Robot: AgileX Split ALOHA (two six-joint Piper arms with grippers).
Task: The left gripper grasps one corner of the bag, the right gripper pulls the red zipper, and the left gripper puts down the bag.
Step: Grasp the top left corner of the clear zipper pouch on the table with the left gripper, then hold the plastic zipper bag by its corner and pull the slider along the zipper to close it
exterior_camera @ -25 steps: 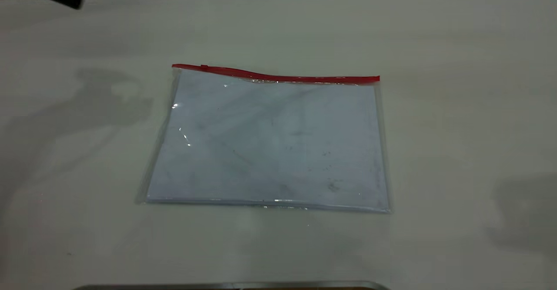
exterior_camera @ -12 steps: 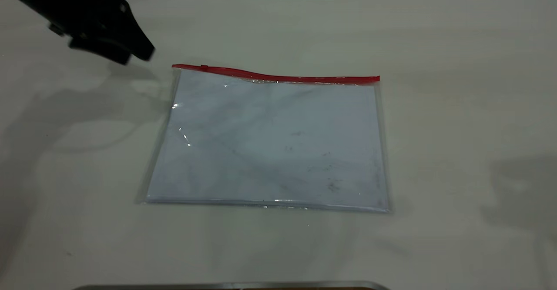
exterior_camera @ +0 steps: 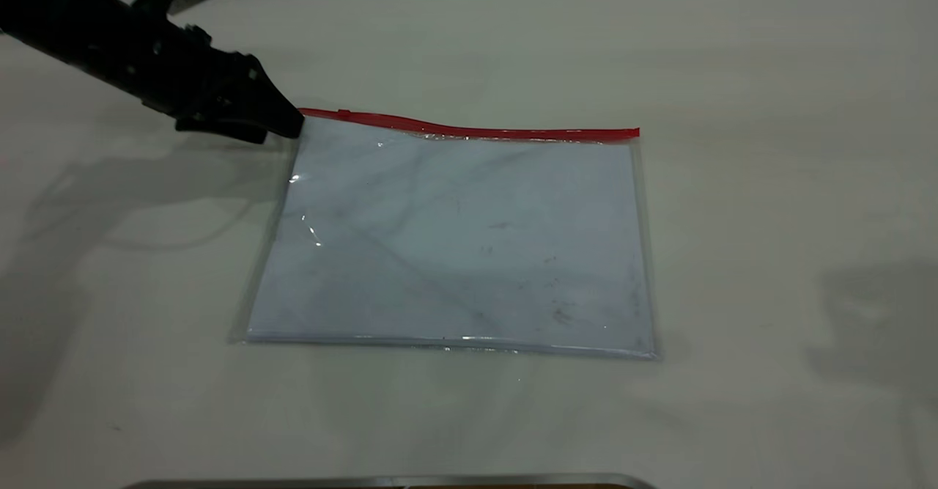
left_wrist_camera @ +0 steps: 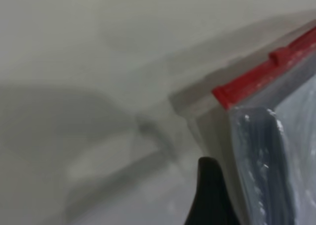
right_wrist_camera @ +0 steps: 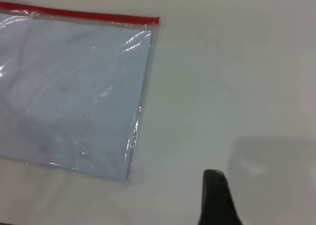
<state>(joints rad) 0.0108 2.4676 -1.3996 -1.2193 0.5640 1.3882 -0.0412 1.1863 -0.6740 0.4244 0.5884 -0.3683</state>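
Clear bag [exterior_camera: 458, 240] lying flat mid-counter, red zipper [exterior_camera: 469, 128] along its far edge, slider tab [exterior_camera: 343, 114] near far-left corner; left gripper [exterior_camera: 282, 124] at that corner, open; right gripper [right_wrist_camera: 217, 198] hovering off bag's right side, open.

Likely lab or test bench: bare off-white table [exterior_camera: 769, 144], plain wall behind, robot arm [exterior_camera: 88, 34] overhead.

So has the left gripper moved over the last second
Yes. The left gripper has come in from the table's far left corner, rightward and down, to the bag's corner where the red zipper ends.
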